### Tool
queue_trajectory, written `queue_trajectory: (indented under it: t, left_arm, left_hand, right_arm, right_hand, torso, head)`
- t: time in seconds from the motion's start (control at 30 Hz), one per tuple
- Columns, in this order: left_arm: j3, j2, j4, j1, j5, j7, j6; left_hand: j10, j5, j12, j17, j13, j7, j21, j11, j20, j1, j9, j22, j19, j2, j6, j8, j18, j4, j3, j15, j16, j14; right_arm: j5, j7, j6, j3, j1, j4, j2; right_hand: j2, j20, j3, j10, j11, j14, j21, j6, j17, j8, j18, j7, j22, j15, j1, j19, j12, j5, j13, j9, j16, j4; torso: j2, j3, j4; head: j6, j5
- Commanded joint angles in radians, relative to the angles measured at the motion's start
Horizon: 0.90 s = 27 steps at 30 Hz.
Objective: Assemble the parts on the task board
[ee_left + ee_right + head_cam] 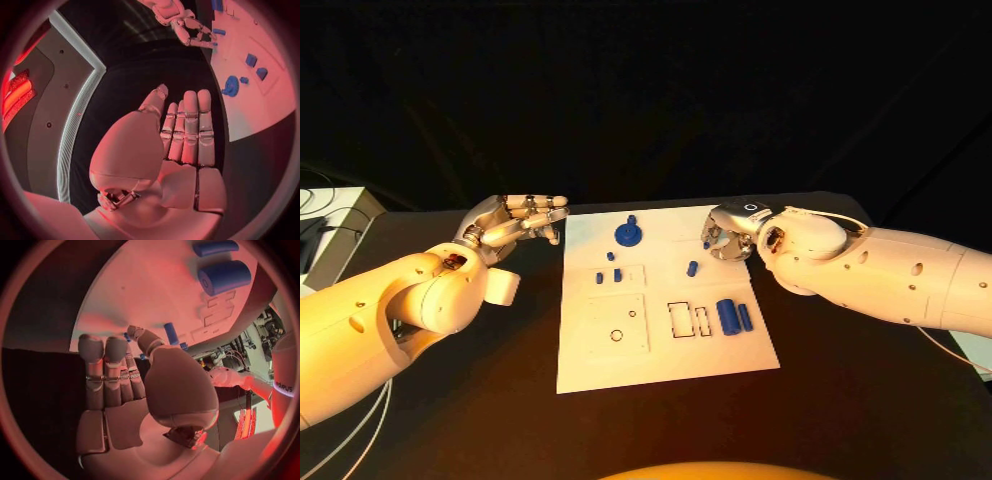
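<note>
- White task board on the black table, lying between the two hands, its far corners just beside the fingertips of each.
- Blue parts on the board: a round disc with a stub nearest the left hand's fingertips; a short peg just off the right hand's fingers; a thick cylinder and a slimmer rod side by side, nearer the robot than the right hand.
- Left hand: off the board's edge, holding nothing. Left wrist view shows its fingers straight and close together, thumb apart.
- Right hand: over the board's far corner, empty. Right wrist view shows its fingers extended side by side, the peg just beyond the thumb and the cylinder farther out.
- Writing: pale lettering on the robot's body in the right wrist view, too small to read.
</note>
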Motion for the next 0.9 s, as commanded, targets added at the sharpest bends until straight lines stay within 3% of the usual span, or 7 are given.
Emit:
queue_trajectory:
  t: [0.03,0.37,0.67,0.73,0.8,0.9]
  left_arm:
    - [0.001,0.001,0.003,-0.001,0.002,0.006,0.025]
    - [0.001,0.001,0.002,-0.001,0.0,0.002,0.026]
    - [0.001,0.001,0.002,-0.001,-0.001,-0.001,0.025]
    - [0.001,0.001,0.001,-0.001,-0.001,-0.001,0.025]
    - [0.001,0.001,0.001,-0.001,-0.001,-0.002,0.024]
    - [0.001,0.001,0.0,-0.001,-0.003,-0.004,0.023]
  left_hand:
    - [-0.002,0.002,-0.007,0.001,0.0,-0.001,-0.006,0.003,-0.001,-0.002,0.0,0.001,-0.005,0.009,0.007,0.002,-0.004,-0.002,-0.001,0.002,-0.004,-0.007]
    - [-0.004,0.002,-0.007,0.002,0.0,0.0,-0.008,0.004,0.0,0.0,0.0,0.003,-0.006,0.011,0.005,0.002,-0.003,-0.005,-0.001,0.002,-0.004,-0.008]
    - [-0.005,0.002,-0.007,0.005,0.0,0.001,-0.008,0.004,0.001,0.003,0.0,0.007,-0.006,0.014,0.004,0.002,-0.002,-0.009,0.001,0.002,-0.004,-0.009]
    - [-0.005,0.003,-0.007,0.005,0.0,0.0,-0.008,0.004,0.001,0.004,0.0,0.007,-0.006,0.015,0.004,0.002,-0.002,-0.01,0.001,0.002,-0.004,-0.01]
    - [-0.005,0.003,-0.007,0.005,0.0,0.0,-0.008,0.004,0.001,0.004,0.0,0.007,-0.006,0.015,0.004,0.002,-0.002,-0.01,0.001,0.002,-0.004,-0.01]
    - [-0.004,0.003,-0.007,0.005,0.0,0.001,-0.008,0.004,0.001,0.005,0.0,0.01,-0.007,0.016,0.004,0.002,-0.001,-0.013,0.003,0.002,-0.004,-0.01]
  right_arm:
    - [-0.018,-0.004,0.019,-0.001,-0.004,-0.007,0.006]
    - [-0.018,0.001,-0.001,-0.001,-0.01,-0.024,0.024]
    - [-0.015,0.01,-0.014,-0.002,-0.015,-0.037,0.037]
    - [-0.014,0.012,-0.018,-0.002,-0.015,-0.038,0.039]
    - [-0.012,0.015,-0.02,-0.002,-0.016,-0.038,0.039]
    - [-0.01,0.018,-0.023,-0.002,-0.016,-0.038,0.04]
  right_hand:
    - [-0.007,0.005,-0.004,-0.011,0.002,-0.004,-0.009,-0.004,-0.004,-0.002,0.038,0.005,0.007,0.003,0.007,0.003,-0.002,-0.006,-0.001,0.0,0.009,-0.001]
    - [0.002,0.007,-0.007,-0.018,0.004,-0.007,-0.061,-0.004,-0.017,-0.002,0.043,0.005,0.042,0.005,0.008,0.016,-0.003,-0.027,-0.001,0.0,0.017,0.004]
    - [0.025,0.005,0.017,0.003,-0.002,-0.007,-0.078,0.006,-0.019,-0.002,0.04,0.0,0.074,0.001,0.007,0.025,-0.003,-0.048,-0.001,0.001,0.022,0.009]
    - [0.04,0.003,0.026,0.021,-0.008,-0.006,-0.075,0.013,-0.019,-0.001,0.038,-0.003,0.081,-0.002,0.012,0.027,-0.002,-0.072,-0.001,0.001,0.023,0.01]
    - [0.055,0.001,0.043,0.032,-0.012,-0.006,-0.069,0.018,-0.018,-0.002,0.035,-0.006,0.09,-0.004,0.015,0.029,-0.003,-0.123,-0.001,0.001,0.025,0.012]
    - [0.068,-0.003,0.066,0.055,-0.019,-0.005,-0.052,0.035,-0.015,0.001,0.028,-0.012,0.111,-0.009,0.016,0.035,-0.002,-0.145,0.0,0.003,0.029,0.016]
  torso:
    - [-0.001,-0.0001,0.0005]
    - [0.0,-0.0006,0.0]
    - [0.0,-0.0004,-0.0001]
    - [0.0,-0.0003,0.0]
    - [0.0,-0.0003,-0.0001]
    - [-0.001,0.0001,-0.0003]
  head:
    - [0.001,0.002]
    - [0.001,0.001]
    - [-0.002,0.002]
    - [-0.002,0.001]
    - [-0.002,0.001]
    - [-0.003,0.001]
